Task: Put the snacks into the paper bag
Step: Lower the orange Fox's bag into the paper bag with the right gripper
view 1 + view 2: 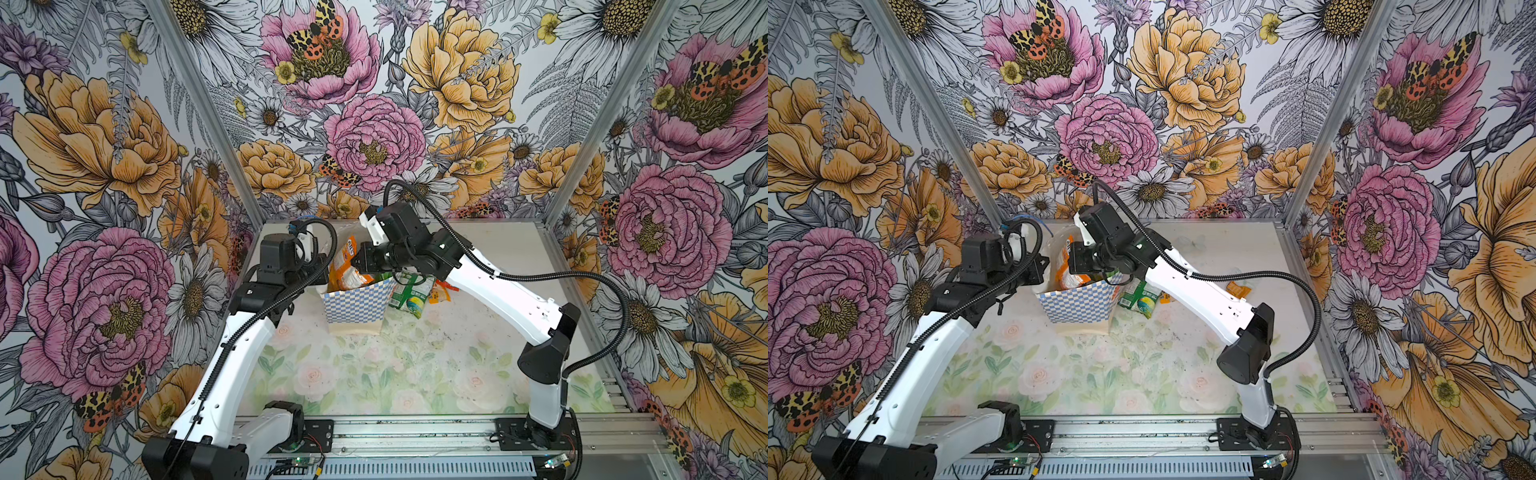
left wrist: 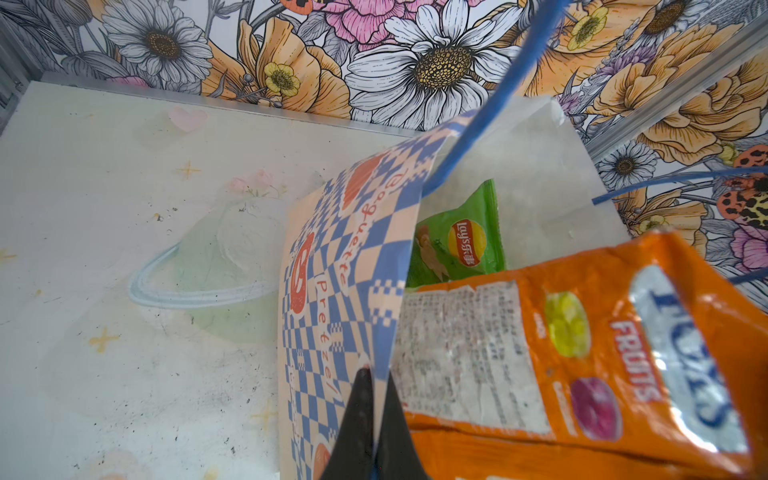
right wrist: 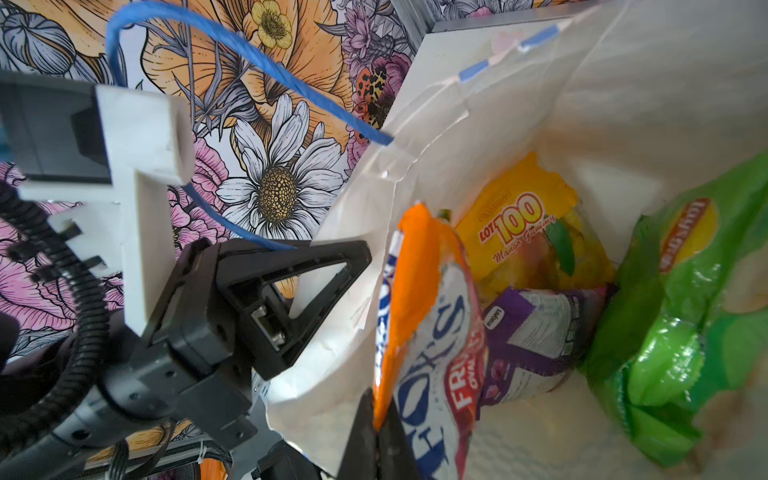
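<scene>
Right gripper [image 3: 376, 419], clamped on the orange Fox's packet [image 3: 428, 324], holds it on end, lower end inside the paper bag [image 1: 353, 305] directly below; left gripper [image 2: 376, 384] pinches the bag's wall alongside.

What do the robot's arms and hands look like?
Both the left arm and right arm have glossy white link shells with black joint housings. A black ribbed conduit runs along each, looping free near the wrist. The left hand and right hand are matte black with tapering fingers; the left shows open triangular frames beside a white bracket.
</scene>
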